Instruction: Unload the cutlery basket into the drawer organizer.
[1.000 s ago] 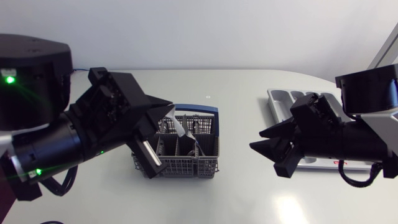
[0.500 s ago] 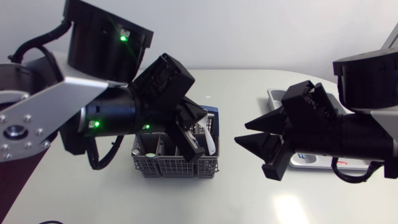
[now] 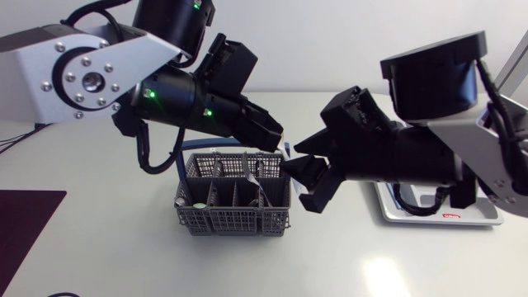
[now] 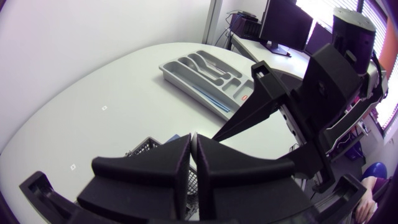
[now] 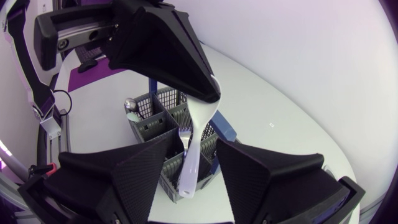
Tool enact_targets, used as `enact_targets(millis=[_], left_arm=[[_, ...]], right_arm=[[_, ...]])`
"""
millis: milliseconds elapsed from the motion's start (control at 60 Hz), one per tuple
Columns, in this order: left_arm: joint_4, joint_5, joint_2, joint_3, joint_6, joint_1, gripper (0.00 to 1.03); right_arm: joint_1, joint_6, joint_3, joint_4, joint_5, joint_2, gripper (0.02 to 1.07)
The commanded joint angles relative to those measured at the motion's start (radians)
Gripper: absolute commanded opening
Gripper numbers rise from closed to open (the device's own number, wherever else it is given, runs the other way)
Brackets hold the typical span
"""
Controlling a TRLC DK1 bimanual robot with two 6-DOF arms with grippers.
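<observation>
The grey cutlery basket point(image 3: 235, 202) with a blue handle stands mid-table, with some metal cutlery point(image 3: 250, 169) in it. My left gripper point(image 3: 276, 136) hangs above its right end, shut on a white utensil point(image 5: 196, 140) that points down over the basket point(image 5: 152, 115). My right gripper point(image 3: 300, 175) is open at the basket's right side. In the right wrist view its fingers point(image 5: 137, 165) flank the white utensil with gaps on both sides. The grey drawer organizer point(image 3: 437, 213) lies at the right, mostly hidden behind my right arm; it shows fully in the left wrist view point(image 4: 202, 71).
A dark mat point(image 3: 25, 219) lies at the table's front left corner. Both arms crowd the space above and right of the basket. The table's front shows bare white surface point(image 3: 346, 264).
My left arm swung right, keeping the white utensil above the basket. My right gripper came left from the organizer to the basket's right side, around the utensil.
</observation>
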Motion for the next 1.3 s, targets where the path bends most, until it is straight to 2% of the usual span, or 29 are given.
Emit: enact_targets(millis=[0, 100, 200, 383, 500, 633, 733, 883, 1050, 1150, 1283], left_arm=[[-0.011, 0.023, 0.024, 0.035, -0.033, 0.009, 0.04], [-0.011, 0.034, 0.025, 0.036, -0.037, 0.01, 0.04], [-0.014, 0.044, 0.025, 0.038, -0.042, 0.013, 0.04], [-0.022, 0.057, 0.025, 0.038, -0.042, 0.024, 0.04], [-0.025, 0.067, 0.024, 0.036, -0.048, 0.032, 0.04], [-0.025, 0.069, 0.02, 0.038, -0.049, 0.032, 0.05], [-0.025, 0.069, 0.02, 0.039, -0.049, 0.027, 0.12], [-0.026, 0.069, 0.022, 0.05, -0.049, 0.027, 0.39], [-0.034, 0.075, 0.022, 0.087, -0.048, 0.036, 0.6], [-0.039, 0.075, 0.016, 0.117, -0.049, 0.052, 0.68], [-0.039, 0.075, -0.01, 0.148, -0.046, 0.089, 0.72]], right_arm=[[0.006, 0.018, 0.033, 0.02, 0.014, 0.031, 0.61], [0.0, 0.017, 0.051, 0.021, 0.019, 0.061, 0.6], [0.0, 0.017, 0.058, 0.032, 0.02, 0.077, 0.53], [-0.001, 0.017, 0.061, 0.033, 0.039, 0.091, 0.34], [-0.003, 0.014, 0.056, 0.033, 0.042, 0.091, 0.17], [-0.001, 0.011, 0.055, 0.027, 0.031, 0.093, 0.14], [0.002, 0.008, 0.053, 0.023, 0.028, 0.093, 0.13], [-0.001, 0.006, 0.051, 0.012, 0.008, 0.093, 0.13], [0.003, -0.008, 0.044, -0.003, -0.003, 0.088, 0.13], [0.002, -0.015, 0.03, -0.014, -0.016, 0.074, 0.13], [-0.014, -0.035, 0.001, -0.033, -0.041, 0.041, 0.13]])
